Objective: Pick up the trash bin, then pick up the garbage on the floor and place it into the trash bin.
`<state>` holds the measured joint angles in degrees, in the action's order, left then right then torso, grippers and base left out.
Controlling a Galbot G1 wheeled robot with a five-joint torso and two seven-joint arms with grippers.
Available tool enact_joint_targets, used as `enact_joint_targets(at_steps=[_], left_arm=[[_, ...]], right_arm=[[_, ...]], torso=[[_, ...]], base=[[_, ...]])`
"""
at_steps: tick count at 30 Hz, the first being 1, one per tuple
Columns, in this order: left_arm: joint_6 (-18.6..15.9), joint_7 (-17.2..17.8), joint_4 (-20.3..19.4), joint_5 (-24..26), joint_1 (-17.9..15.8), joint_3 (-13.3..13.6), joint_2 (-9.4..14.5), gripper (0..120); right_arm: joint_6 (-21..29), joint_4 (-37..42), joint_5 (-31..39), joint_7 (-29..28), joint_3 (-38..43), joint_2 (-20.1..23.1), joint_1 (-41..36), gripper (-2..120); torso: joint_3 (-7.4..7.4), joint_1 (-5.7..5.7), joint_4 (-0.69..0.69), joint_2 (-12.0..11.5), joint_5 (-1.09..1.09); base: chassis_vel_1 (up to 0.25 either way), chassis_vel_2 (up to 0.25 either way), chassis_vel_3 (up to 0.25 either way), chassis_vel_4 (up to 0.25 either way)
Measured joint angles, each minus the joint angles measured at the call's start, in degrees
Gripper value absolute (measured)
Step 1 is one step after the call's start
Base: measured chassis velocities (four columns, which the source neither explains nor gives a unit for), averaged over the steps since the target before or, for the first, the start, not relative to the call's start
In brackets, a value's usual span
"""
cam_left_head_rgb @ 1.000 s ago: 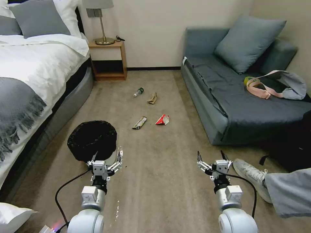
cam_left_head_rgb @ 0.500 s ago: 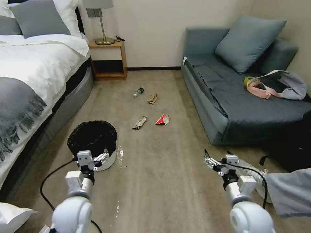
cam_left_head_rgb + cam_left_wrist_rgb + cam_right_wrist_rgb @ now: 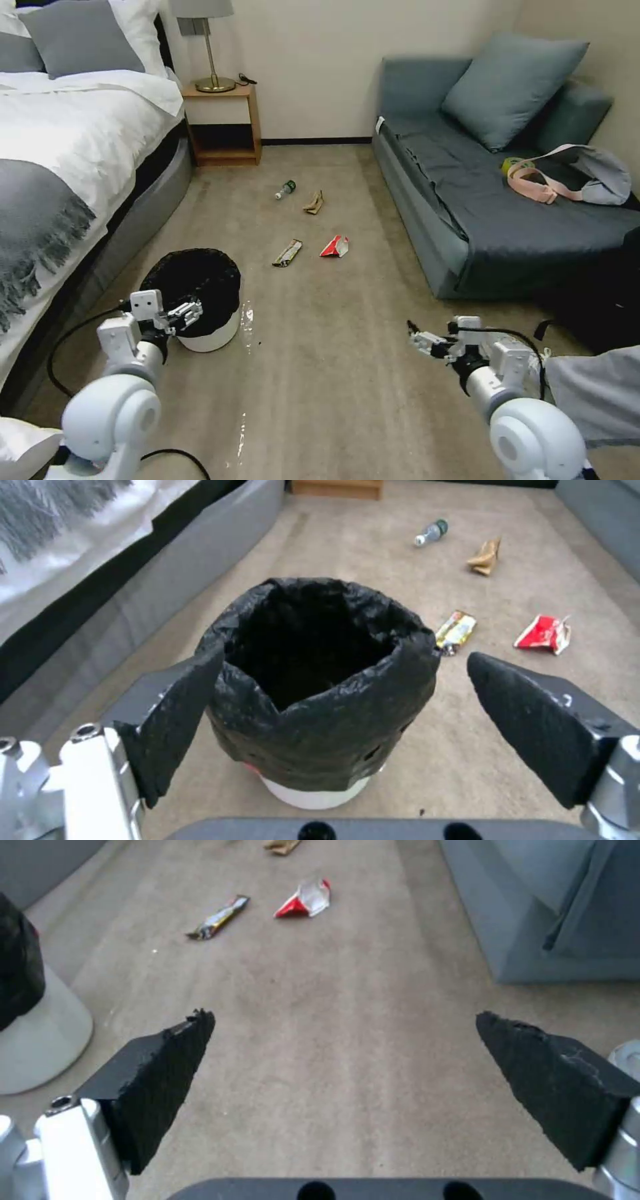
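**Bin approach: left gripper short of rim, litter on carpet**

Trash bin [image 3: 203,313]: upright on the carpet [image 3: 333,387], at about 10 o'clock from the head view's lower centre, near the bed [image 3: 60,167]. White body, black bag folded over the rim. Interior dark in the left wrist view [image 3: 307,645]; contents cannot be told.

Left gripper [image 3: 183,313]: in the air, above and short of the bin. Jaws spread wide in the left wrist view [image 3: 340,715], one finger pad [image 3: 175,720] overlapping the bag's side, the other well clear. No contact yet. Nothing held.

Right gripper [image 3: 433,340]: high over bare carpet at about 2 o'clock from the lower centre. Jaws wide apart in the right wrist view [image 3: 343,1080], nothing between them.

Garbage, all on the carpet beyond the bin, toward 12 o'clock:
- Clear bottle [image 3: 285,189], farthest, lying on its side.
- Crumpled tan paper [image 3: 314,202], just beside the bottle at its 3 o'clock.
- Snack wrapper [image 3: 287,253], nearer, lying flat.
- Red-and-white carton [image 3: 335,247], near the wrapper at its 3 o'clock.

Sofa [image 3: 507,193] along the right side.
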<state>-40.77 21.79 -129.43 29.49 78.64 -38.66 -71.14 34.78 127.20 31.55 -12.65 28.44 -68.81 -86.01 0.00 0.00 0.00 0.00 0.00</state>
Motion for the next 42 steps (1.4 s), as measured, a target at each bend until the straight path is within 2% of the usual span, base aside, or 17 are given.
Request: enact_joint_targets(at_steps=[11,16,18,19,22,23,27,28,31,32,34,36,38,39,42], left_arm=[[0.2,-0.2,1.3,-0.2,-0.8,-0.5,0.3,98],[-0.5,0.3,2.3,1.1,-2.3,-1.0,1.4,98],[-1.4,1.1,2.8,3.7,-4.2,-2.3,3.1,98],[-1.4,1.1,2.8,3.7,-4.2,-2.3,3.1,98],[-1.5,3.0,5.1,9.1,-8.3,-4.2,6.1,98],[-1.5,3.0,5.1,9.1,-8.3,-4.2,6.1,98],[-1.5,3.8,9.9,12.3,-12.4,-4.7,9.0,97],[-1.5,3.8,9.9,12.3,-12.4,-4.7,9.0,97],[-1.5,4.8,14.7,14.9,-15.7,-4.3,10.5,96],[-1.5,4.8,14.7,14.9,-15.7,-4.3,10.5,96],[-1.5,5.0,18.2,15.6,-17.6,-3.7,11.1,95],[-1.5,5.1,19.1,15.7,-18.1,-3.5,11.2,95],[-1.5,5.2,23.0,15.9,-19.7,-2.8,11.6,94],[-1.5,5.2,23.0,15.9,-19.7,-2.8,11.6,94],[-1.5,5.3,26.7,16.6,-20.5,-2.4,11.8,88]], right_arm=[[-0.9,-0.9,-0.6,0.6,-0.5,0.0,0.2,100],[-1.2,-1.1,-0.9,0.8,-0.8,-0.2,0.3,100],[-1.6,-1.4,-1.5,1.0,-1.2,-0.2,0.2,100],[-1.6,-1.4,-1.5,1.0,-1.2,-0.2,0.2,100],[-2.2,-1.7,-2.5,1.7,-1.6,-0.4,-0.2,100],[-2.2,-1.7,-2.5,1.7,-1.6,-0.4,-0.2,100],[-2.5,-1.8,-3.1,2.4,-2.0,-0.5,-0.3,100],[-2.5,-1.8,-3.1,2.4,-2.0,-0.5,-0.3,100],[-2.6,-1.5,-3.7,2.7,-2.8,-0.5,-0.2,100],[-2.6,-1.5,-3.7,2.7,-2.8,-0.5,-0.2,100],[-2.5,-1.1,-3.9,3.0,-3.2,-0.5,-0.1,100],[-2.5,-1.0,-3.9,3.1,-3.2,-0.5,-0.1,100],[-2.5,-0.8,-3.9,3.6,-3.1,0.3,0.1,100],[-2.5,-0.8,-3.9,3.6,-3.1,0.3,0.1,100],[-2.5,-0.3,-2.9,4.2,-2.0,2.9,1.6,100]], torso=[[0.00,0.00,0.00,0.0,-0.01],[0.00,0.00,0.00,0.0,-0.01],[0.00,0.00,0.00,0.0,0.00],[0.00,0.00,0.00,0.0,0.00],[0.00,0.00,0.00,0.0,-0.01],[0.00,0.00,0.00,0.0,-0.01],[0.00,0.00,0.00,0.0,-0.01],[0.00,0.00,0.00,0.0,-0.01],[0.00,0.00,0.00,0.0,-0.01],[0.00,0.00,0.00,0.0,-0.01],[0.00,0.00,0.00,0.0,-0.01],[0.00,0.00,0.00,0.0,0.00],[0.00,0.00,0.00,0.0,-0.01],[0.00,0.00,0.00,0.0,-0.01],[0.00,0.00,0.00,0.0,-0.01]], base=[[0.000,0.000,0.000,0.000],[0.000,0.000,0.000,0.000],[0.000,0.000,0.000,0.000],[0.000,0.000,0.000,0.000],[0.000,0.000,0.000,0.000],[0.000,0.000,0.000,0.000],[0.000,0.000,0.000,0.000],[0.000,0.000,0.000,0.000],[0.000,0.000,0.000,0.000],[0.000,0.000,0.000,0.000],[0.000,0.000,0.000,0.000],[0.000,0.000,0.000,0.000],[0.000,0.000,0.000,0.000],[0.000,0.000,0.000,0.000],[0.000,0.000,0.000,0.000]])
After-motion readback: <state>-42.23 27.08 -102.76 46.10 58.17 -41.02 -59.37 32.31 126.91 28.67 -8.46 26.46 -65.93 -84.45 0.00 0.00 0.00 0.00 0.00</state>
